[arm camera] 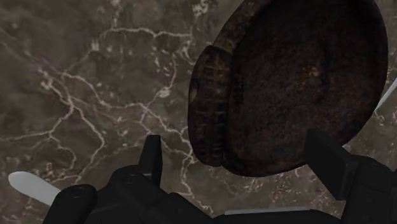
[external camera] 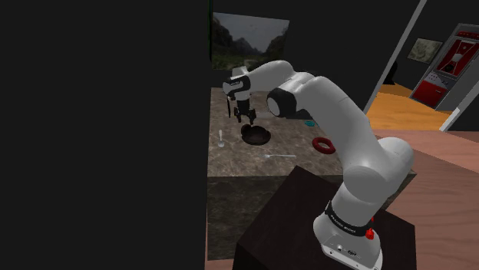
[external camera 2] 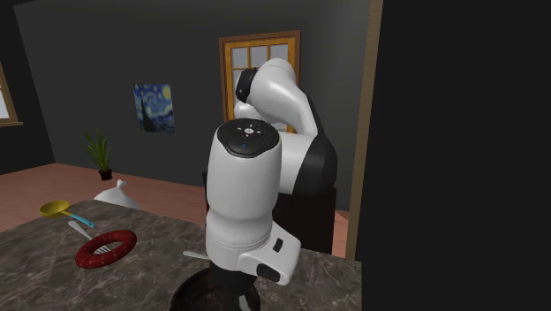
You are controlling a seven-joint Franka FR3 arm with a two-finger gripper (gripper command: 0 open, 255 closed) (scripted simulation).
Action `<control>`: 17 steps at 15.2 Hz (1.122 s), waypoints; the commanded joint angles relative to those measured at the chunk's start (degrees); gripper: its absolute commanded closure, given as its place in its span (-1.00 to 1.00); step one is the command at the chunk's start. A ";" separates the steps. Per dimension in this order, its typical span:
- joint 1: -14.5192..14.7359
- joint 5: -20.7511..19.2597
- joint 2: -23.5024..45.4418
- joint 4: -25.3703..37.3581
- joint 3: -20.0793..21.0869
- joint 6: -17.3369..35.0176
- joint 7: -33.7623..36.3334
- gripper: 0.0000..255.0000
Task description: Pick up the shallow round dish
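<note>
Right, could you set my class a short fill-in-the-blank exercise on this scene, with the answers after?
1. The dark round dish lies on a ____ countertop.
2. The gripper hovers over the dish with its fingers ____.
3. The ring lying near the yellow spoon is coloured ____.
Missing words: marble; open; red.

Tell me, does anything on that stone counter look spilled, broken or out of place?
Nothing stands out. The dark round dish sits whole on the marbled counter, nothing spilled around it; the open gripper hangs over its rim.
</note>
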 commanded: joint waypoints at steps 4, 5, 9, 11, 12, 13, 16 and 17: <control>-0.46 0.31 2.97 1.48 0.51 1.56 0.09 -1.00; -0.61 0.41 3.86 1.89 0.65 2.05 0.18 -1.00; -0.62 0.41 3.94 2.04 0.66 1.97 0.21 1.00; -0.60 0.41 3.89 1.96 0.65 2.00 0.20 1.00; -0.60 0.41 3.87 1.93 0.65 2.02 0.20 1.00; -0.60 0.41 3.86 1.90 0.65 2.03 0.19 1.00; -0.58 0.40 3.80 1.80 0.64 2.07 0.18 1.00; -0.61 0.41 3.86 1.89 0.65 2.05 0.18 1.00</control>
